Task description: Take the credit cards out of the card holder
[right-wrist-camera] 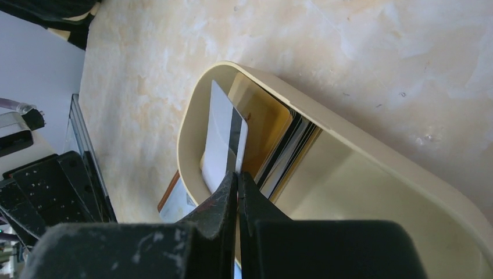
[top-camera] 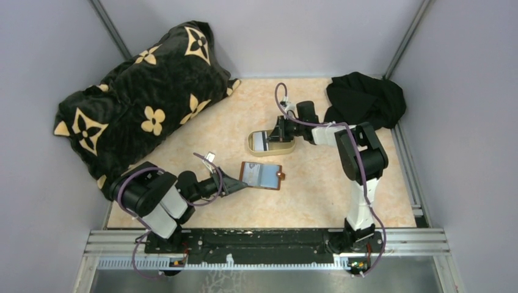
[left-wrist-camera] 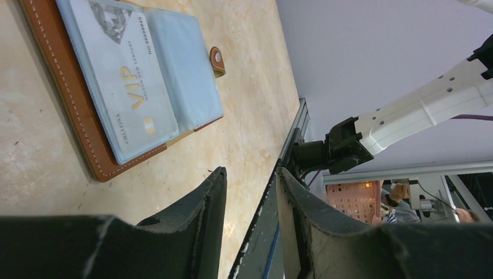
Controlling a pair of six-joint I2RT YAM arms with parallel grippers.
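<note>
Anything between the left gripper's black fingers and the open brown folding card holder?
Nothing but bare beige marbled tabletop lies between the left gripper and the brown card holder; left wrist view shows it.

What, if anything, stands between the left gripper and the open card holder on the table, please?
Nothing visible does. Only bare table separates the left gripper, jaws parted, from the brown edge of the card holder, which lies open with a VIP card inside.

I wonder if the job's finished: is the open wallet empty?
No, a pale VIP card lies inside the open card holder.
</note>
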